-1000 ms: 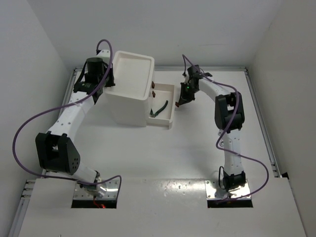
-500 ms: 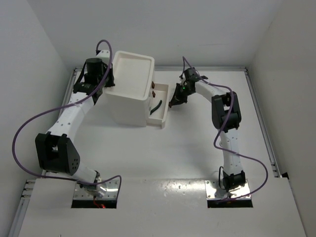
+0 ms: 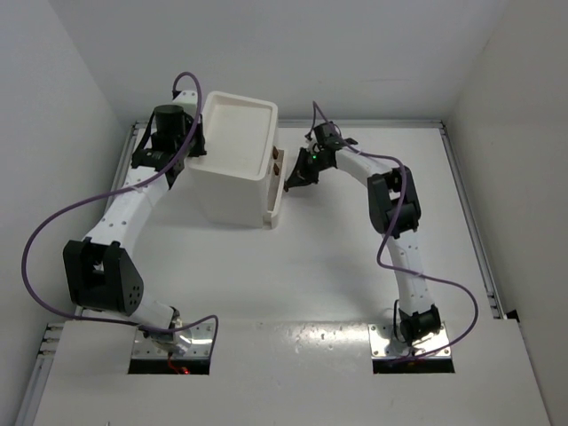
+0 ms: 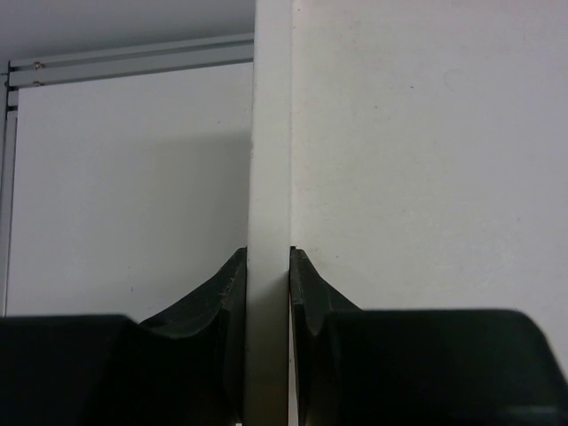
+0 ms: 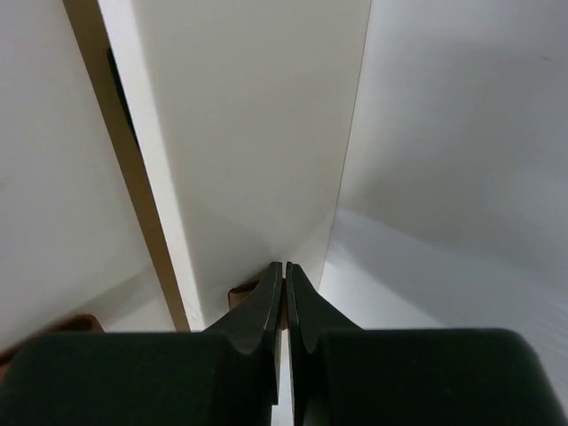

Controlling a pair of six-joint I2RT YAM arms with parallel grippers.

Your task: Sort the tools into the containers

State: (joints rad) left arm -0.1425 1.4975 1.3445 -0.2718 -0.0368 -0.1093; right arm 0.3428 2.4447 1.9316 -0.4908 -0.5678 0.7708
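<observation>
The white drawer unit (image 3: 232, 177) stands at the back left, its recessed tray top bare. Its lowest drawer (image 3: 276, 206) sticks out only slightly. My left gripper (image 3: 197, 146) is shut on the unit's left rim; in the left wrist view the rim wall (image 4: 269, 160) sits between the fingers of my left gripper (image 4: 268, 259). My right gripper (image 3: 291, 182) is shut and empty, its tips against the drawer front (image 5: 257, 133) beside a brown handle (image 5: 238, 294); it also shows in the right wrist view (image 5: 285, 266). Of the tools, only a sliver of the pliers' green handle is in view.
Two brown handles (image 3: 277, 161) show on the unit's right face. Metal rails (image 3: 470, 231) border the white table on the right, back and left. White walls close in on three sides.
My right gripper has moved left and pushed the open drawer almost fully into the unit. The green-handled pliers that lay in it are now mostly hidden. The left arm has not moved.
</observation>
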